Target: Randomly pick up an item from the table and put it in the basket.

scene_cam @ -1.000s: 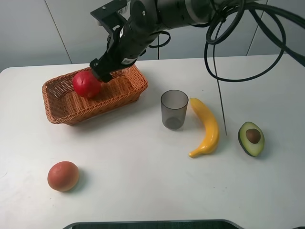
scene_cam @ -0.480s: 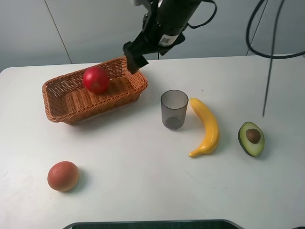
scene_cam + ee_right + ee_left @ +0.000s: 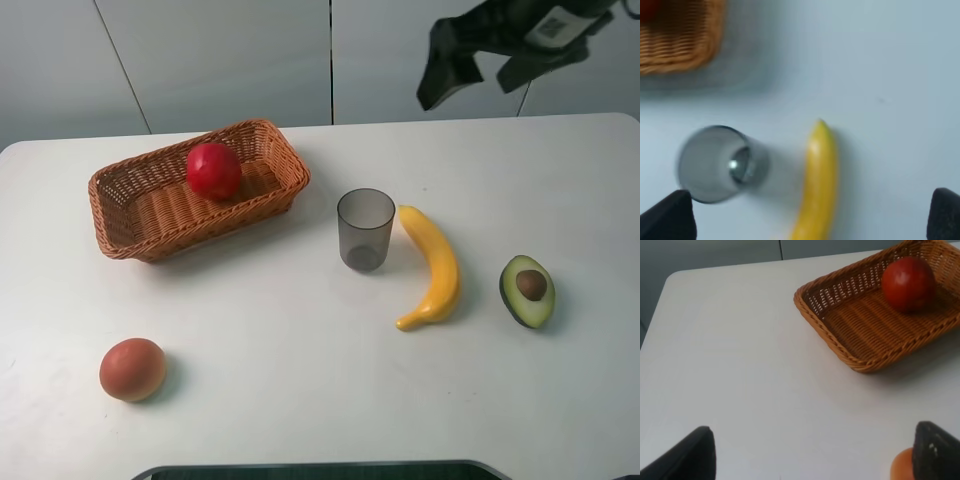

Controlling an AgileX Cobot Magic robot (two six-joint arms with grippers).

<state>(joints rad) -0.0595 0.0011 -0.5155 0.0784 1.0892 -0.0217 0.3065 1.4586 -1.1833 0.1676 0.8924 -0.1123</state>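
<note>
The red apple (image 3: 213, 170) lies inside the wicker basket (image 3: 150, 238) at the back left of the white table (image 3: 300, 360). It rests free toward the basket's far end, and shows in the left wrist view (image 3: 908, 277) in the basket (image 3: 830, 335). My right gripper (image 3: 480, 70) is open and empty, high above the table's back right, far from the basket. Its wrist view (image 3: 805, 220) looks down on the cup and banana, blurred. My left gripper (image 3: 815, 460) is open and empty over bare table; it is out of the exterior view.
A grey translucent cup (image 3: 365, 228) stands mid-table, with a yellow banana (image 3: 435, 265) beside it and a halved avocado (image 3: 527, 290) further right. A dull orange-brown round fruit (image 3: 132, 369) lies at the front left, also by my left fingertip (image 3: 901, 467).
My right gripper let go of the apple in the basket, then rose and swung away to the back right. The apple rolled slightly toward the basket's far end.
</note>
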